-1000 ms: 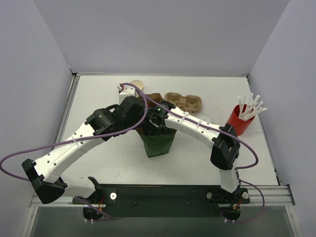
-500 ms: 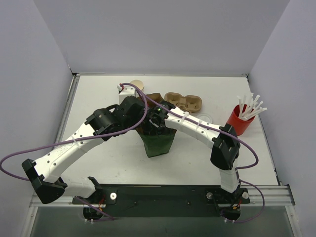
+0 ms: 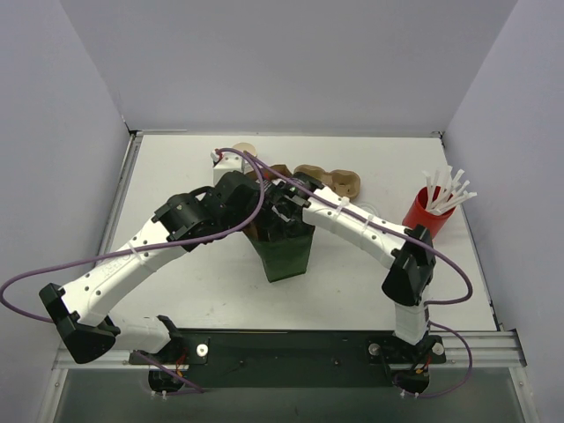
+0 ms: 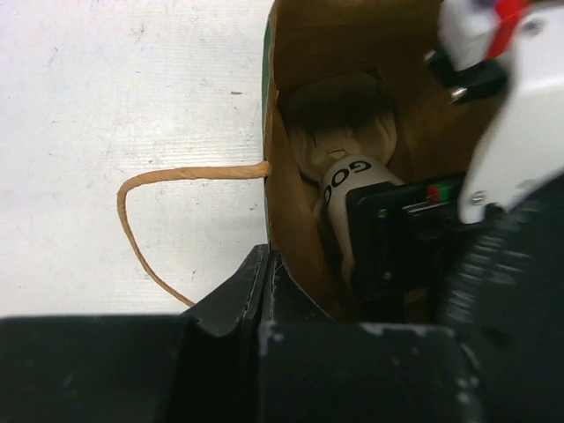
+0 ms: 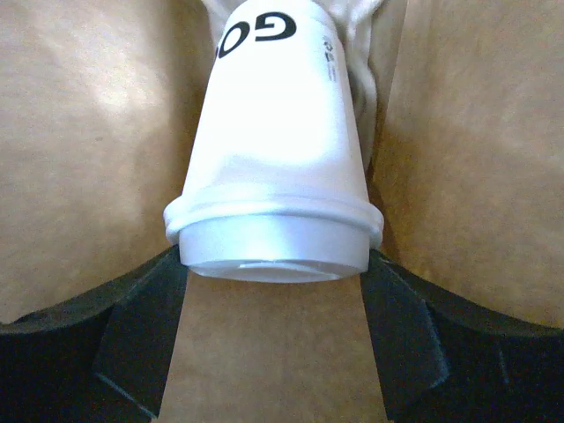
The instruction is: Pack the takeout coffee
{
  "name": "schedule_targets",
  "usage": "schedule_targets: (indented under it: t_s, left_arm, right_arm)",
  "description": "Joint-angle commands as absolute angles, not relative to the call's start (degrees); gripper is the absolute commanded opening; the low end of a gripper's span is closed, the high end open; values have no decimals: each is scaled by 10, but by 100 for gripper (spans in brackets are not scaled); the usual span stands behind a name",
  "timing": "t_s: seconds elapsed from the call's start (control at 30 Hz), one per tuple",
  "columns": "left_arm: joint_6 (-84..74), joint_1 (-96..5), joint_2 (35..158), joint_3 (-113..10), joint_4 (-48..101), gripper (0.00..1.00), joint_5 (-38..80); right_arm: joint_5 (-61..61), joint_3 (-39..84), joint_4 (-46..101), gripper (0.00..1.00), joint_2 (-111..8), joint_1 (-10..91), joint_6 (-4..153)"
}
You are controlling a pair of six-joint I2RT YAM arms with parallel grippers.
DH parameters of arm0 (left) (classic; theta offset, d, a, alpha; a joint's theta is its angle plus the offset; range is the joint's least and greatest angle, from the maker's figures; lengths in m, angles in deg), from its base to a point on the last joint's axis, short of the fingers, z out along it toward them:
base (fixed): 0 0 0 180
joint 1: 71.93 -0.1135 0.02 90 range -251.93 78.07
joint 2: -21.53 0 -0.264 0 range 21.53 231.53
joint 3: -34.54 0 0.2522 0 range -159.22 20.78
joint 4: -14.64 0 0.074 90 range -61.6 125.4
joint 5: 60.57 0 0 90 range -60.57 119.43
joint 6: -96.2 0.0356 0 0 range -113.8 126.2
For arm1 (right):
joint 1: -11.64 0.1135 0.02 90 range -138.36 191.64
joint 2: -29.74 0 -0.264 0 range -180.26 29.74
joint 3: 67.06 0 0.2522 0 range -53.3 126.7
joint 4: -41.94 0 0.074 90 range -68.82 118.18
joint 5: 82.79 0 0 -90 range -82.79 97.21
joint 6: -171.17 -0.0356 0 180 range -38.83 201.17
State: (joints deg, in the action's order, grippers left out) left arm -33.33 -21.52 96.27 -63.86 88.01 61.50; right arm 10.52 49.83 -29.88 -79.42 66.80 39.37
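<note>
The takeout coffee (image 5: 278, 132), a white paper cup with black letters and a white lid (image 5: 275, 247), lies inside the brown-lined paper bag (image 5: 79, 141), its base pointing deeper in. My right gripper (image 5: 275, 264) is shut on the cup, one black finger (image 5: 141, 326) against each side of the lid. In the left wrist view the cup (image 4: 352, 176) shows down in the bag (image 4: 291, 220), and my left gripper (image 4: 264, 264) is shut on the bag's rim. From above, both wrists meet over the dark green bag (image 3: 286, 256); the cup is hidden there.
A brown cardboard cup carrier (image 3: 345, 183) lies behind the bag, partly under the right forearm. At the right stands a red cup of white straws (image 3: 429, 216). A round beige thing (image 3: 231, 159) sits at the back. The bag's twine handle (image 4: 141, 189) sticks out over the table.
The right arm's elbow and forearm have shifted a little to the right and to the front, now crossing over the carrier. The left arm and the bag have not moved.
</note>
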Motion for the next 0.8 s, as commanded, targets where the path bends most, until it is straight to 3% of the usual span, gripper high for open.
schedule_targets:
  t_s: [0.0, 0.77]
  left_arm:
    - [-315, -217, 964, -662, 876, 0, 618]
    - [-310, -217, 1007, -728, 919, 0, 659]
  right_arm:
    - [154, 557, -338, 48, -719, 667, 394]
    - [244, 645, -332, 46, -569, 663, 408]
